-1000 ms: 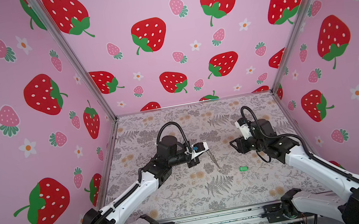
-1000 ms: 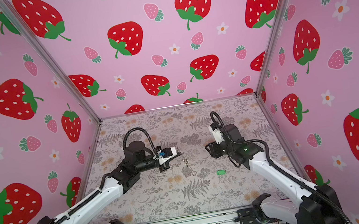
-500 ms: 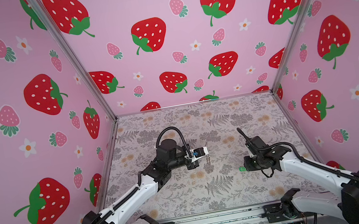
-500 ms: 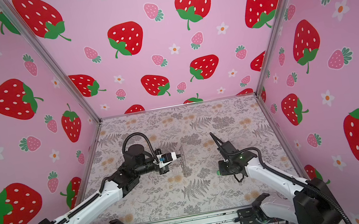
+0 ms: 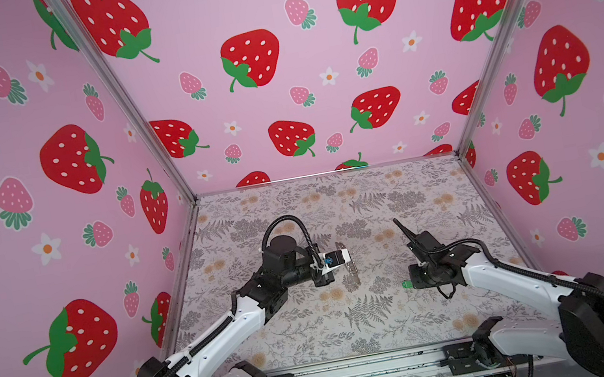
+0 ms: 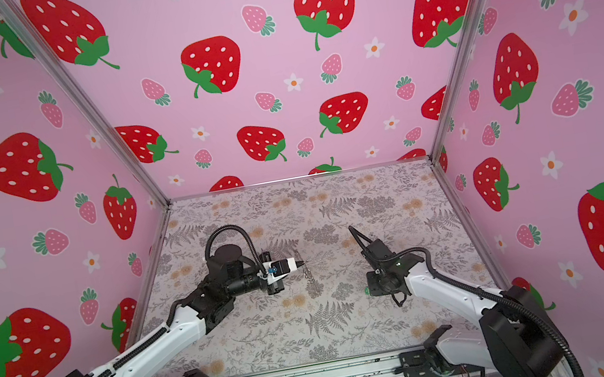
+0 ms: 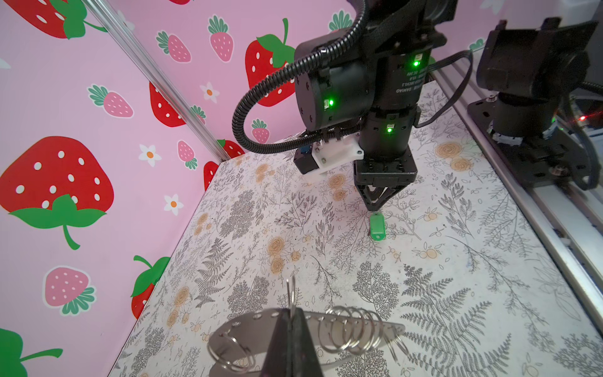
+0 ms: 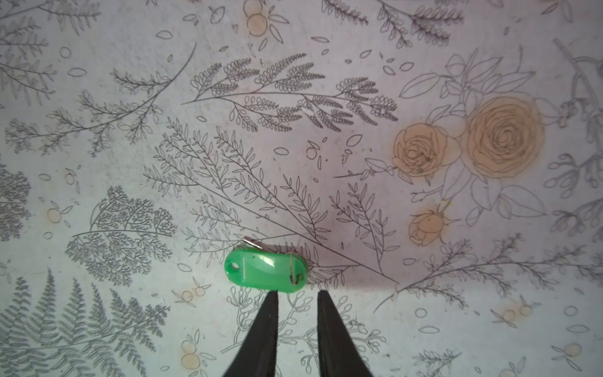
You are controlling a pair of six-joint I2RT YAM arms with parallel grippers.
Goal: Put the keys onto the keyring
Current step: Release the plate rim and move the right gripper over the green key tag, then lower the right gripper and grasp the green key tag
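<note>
The right hand [image 8: 297,293] should straddle the small bright green plastic key tag [image 8: 266,269] across its width before pinching. Its jaws stand narrowly apart and empty, tips at the tag's edge. In a top view the tag lies on the worktop [image 5: 358,337] at four o'clock from the flat grey-brown ringed keyring strap [image 5: 352,270], clenched in the left hand [image 7: 290,318].

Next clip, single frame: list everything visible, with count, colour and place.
key tag: one, bright green, flat on the table just beyond the right fingers' tips
keyring strap: one, grey-brown, held in the left fingers
metal rings: several, silver, along the strap
table: one, grey floral print, under both arms
walls: three, pink with strawberries, around the table
rail: one, silver, front edge
left fingers: two, black, shut on the strap
right fingers: two, black, apart, at the tag, not holding it
</note>
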